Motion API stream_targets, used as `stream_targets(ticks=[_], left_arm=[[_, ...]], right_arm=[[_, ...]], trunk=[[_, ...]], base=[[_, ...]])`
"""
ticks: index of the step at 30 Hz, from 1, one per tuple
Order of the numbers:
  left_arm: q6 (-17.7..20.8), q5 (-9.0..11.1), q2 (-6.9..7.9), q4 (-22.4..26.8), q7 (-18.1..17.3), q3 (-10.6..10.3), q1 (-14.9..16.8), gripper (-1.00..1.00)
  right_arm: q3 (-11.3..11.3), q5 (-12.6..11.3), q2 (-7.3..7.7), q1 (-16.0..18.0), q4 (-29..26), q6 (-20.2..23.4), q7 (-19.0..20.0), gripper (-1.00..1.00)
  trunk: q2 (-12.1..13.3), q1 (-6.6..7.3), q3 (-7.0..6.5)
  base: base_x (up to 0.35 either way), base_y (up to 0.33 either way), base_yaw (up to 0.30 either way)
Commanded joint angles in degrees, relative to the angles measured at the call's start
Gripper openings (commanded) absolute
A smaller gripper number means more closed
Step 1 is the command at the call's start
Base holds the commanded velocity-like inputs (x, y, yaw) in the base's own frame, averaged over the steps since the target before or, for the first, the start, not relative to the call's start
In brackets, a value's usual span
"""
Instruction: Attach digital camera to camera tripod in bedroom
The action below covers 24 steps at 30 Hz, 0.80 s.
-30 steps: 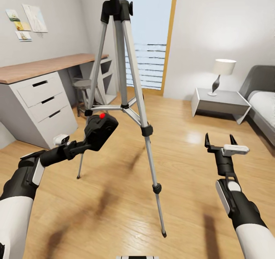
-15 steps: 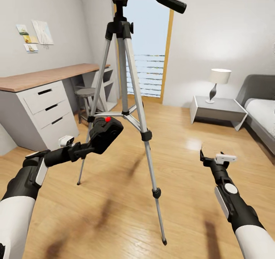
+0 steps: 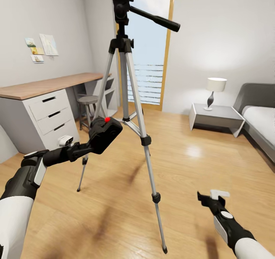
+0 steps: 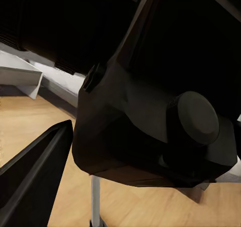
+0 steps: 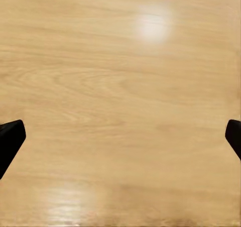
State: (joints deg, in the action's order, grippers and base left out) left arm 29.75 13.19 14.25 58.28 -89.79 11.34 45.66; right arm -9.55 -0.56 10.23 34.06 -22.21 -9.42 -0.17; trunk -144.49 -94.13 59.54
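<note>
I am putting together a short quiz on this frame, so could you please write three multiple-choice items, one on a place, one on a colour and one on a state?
1. Where is the camera?
A. On the desk
B. Held in the left gripper, beside the tripod's legs
C. Mounted on the tripod's head

2. What colour is the round button on top of the camera?
A. Red
B. Green
C. White

3. In what state is the right gripper?
A. Shut on the camera
B. Shut on a tripod leg
C. Open and empty

Answers: 1 B, since the left gripper clamps the camera low beside the tripod, whose black head stands bare above. 2 A, since a red button shows on the camera's top in the head view. 3 C, since in the right wrist view its fingertips sit far apart over the wood floor.
</note>
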Motion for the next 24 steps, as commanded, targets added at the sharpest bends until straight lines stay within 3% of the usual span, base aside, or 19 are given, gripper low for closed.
stream_targets(ticks=[1,7,14,24], left_arm=[[0.55,-0.01,0.06,0.00,-0.21,0.00,0.01,-1.00],[0.57,-0.01,0.32,0.05,-0.21,0.00,0.01,-1.00],[0.64,-0.01,0.71,0.09,-0.21,0.00,0.00,-1.00],[0.66,-0.01,0.88,0.16,-0.21,0.07,-0.01,-1.00]], right_arm=[[-0.08,-0.04,0.02,0.04,1.73,-0.64,-0.01,1.00],[-0.04,0.02,0.35,0.00,10.40,-3.31,-0.01,1.00],[0.02,0.05,2.31,-0.04,21.95,-5.29,0.13,1.00],[0.12,0.10,2.79,-1.53,26.12,-7.08,0.12,1.00]], trunk=[[0.00,0.04,-0.18],[0.08,0.19,-1.51],[0.17,0.37,-3.06],[0.30,0.63,-5.28]], base=[[0.000,0.000,0.000],[0.000,0.000,0.000],[0.000,0.000,0.000],[0.000,0.000,0.000]])
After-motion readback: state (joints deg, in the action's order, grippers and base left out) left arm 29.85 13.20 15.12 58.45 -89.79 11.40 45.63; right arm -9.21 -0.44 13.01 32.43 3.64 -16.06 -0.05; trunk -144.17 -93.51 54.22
